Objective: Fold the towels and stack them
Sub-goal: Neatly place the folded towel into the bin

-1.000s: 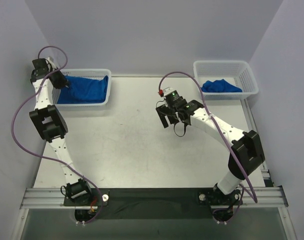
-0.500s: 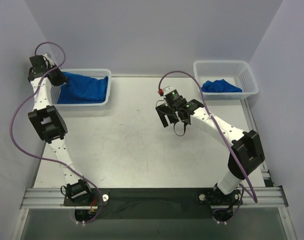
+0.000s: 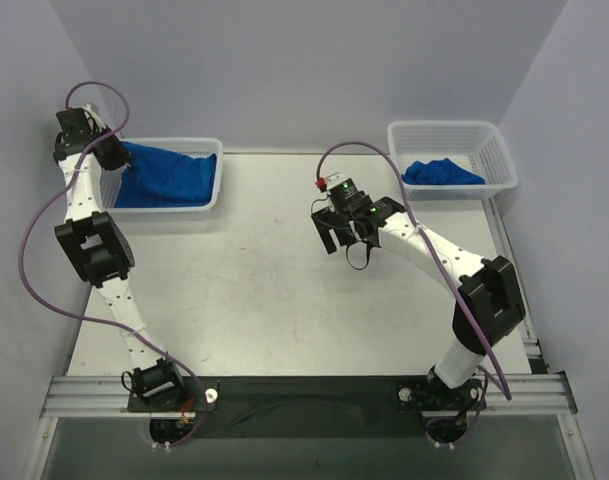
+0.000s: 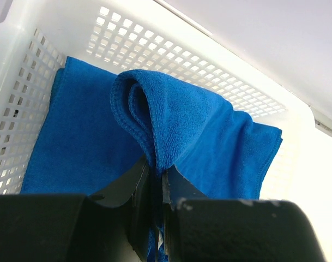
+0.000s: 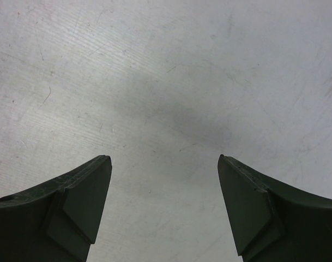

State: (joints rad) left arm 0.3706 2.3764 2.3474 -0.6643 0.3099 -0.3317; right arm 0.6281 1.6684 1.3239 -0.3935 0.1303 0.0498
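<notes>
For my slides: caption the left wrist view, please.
Left end effector shut on a fold of blue towel inside the white basket.

L gripper [image 4: 157, 176] has pulled up & back, lifting pinched blue towel [image 4: 198, 125] fold higher in basket [image 4: 144, 38].

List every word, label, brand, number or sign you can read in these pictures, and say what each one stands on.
No text to quote: nothing in any view can be read.
The left basket, right basket, the blue towel pinched in the left gripper, the second towel and the table show no print.
The green light and red part on the right arm show no legible marks.
</notes>
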